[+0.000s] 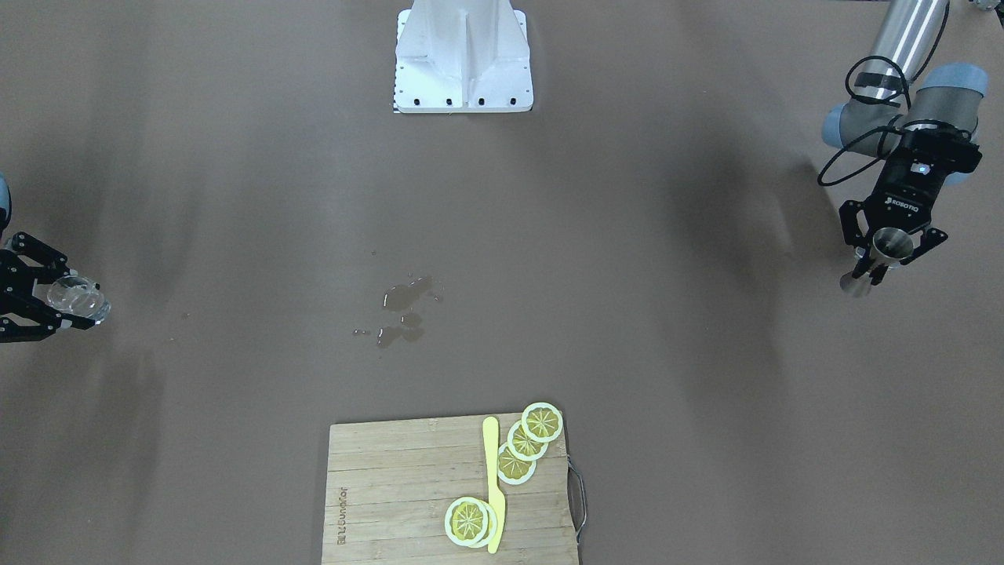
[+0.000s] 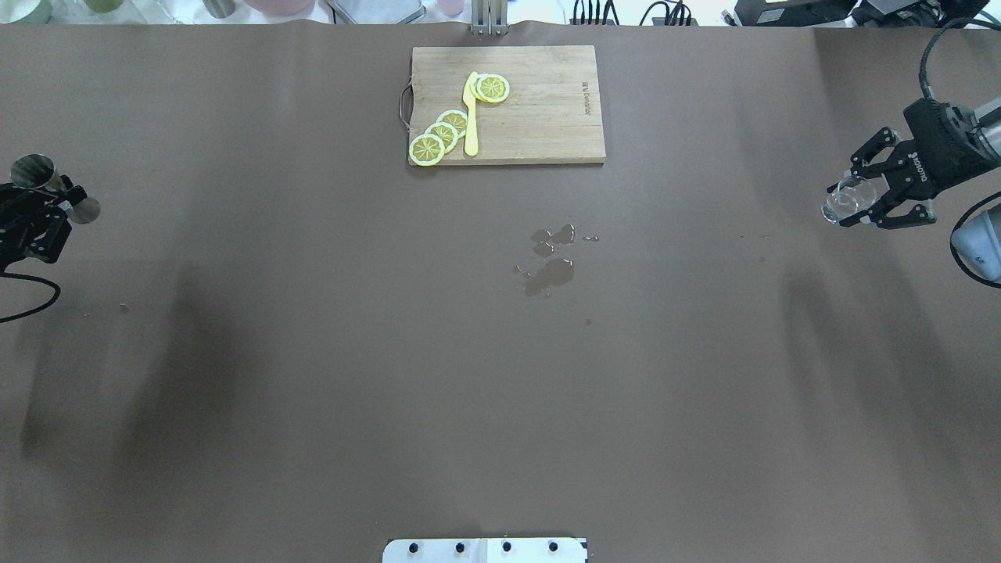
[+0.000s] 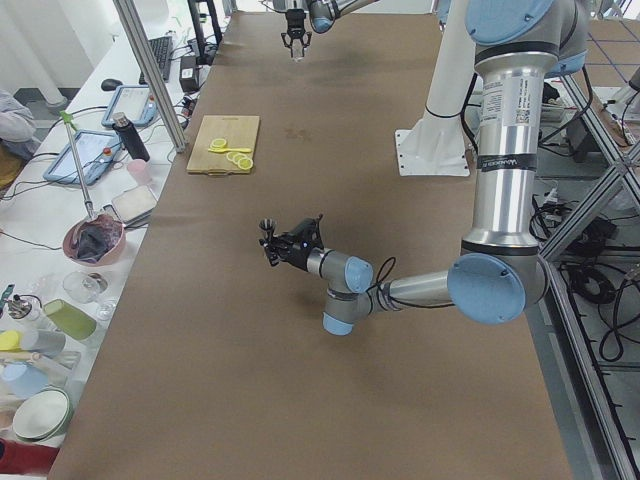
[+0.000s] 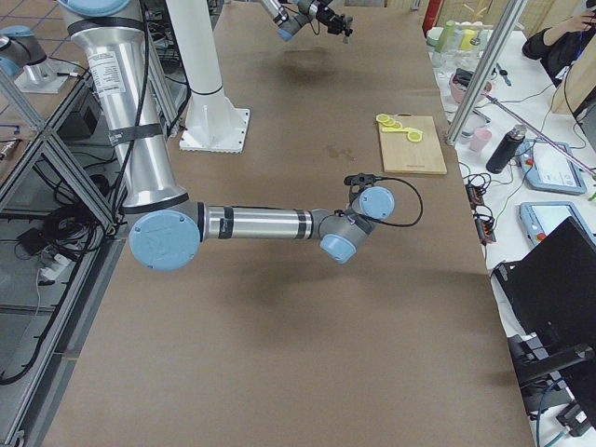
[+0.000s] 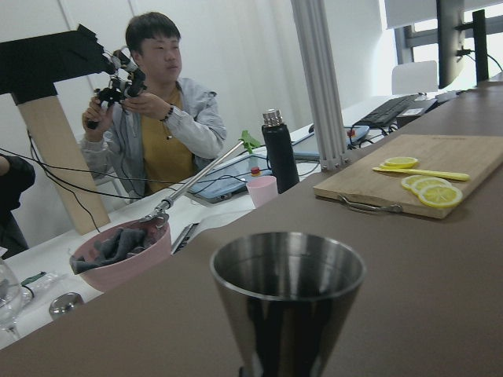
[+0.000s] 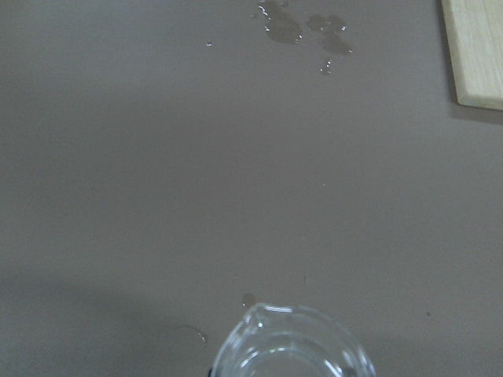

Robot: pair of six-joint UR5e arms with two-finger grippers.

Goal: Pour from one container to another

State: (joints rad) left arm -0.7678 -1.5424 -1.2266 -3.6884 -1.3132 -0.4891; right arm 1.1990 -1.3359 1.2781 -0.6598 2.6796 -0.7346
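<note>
A steel jigger sits in my left gripper, which is shut on it at the table's far left side. The jigger stands upright with its open cup facing up in the left wrist view. A small clear glass cup with a pour spout is held above the table at the far right side, with my right gripper shut on it. The two arms are far apart.
A puddle of spilled liquid lies mid-table. A wooden cutting board with lemon slices and a yellow knife sits at the far edge. The robot's base stands at the near edge. An operator sits beyond the table.
</note>
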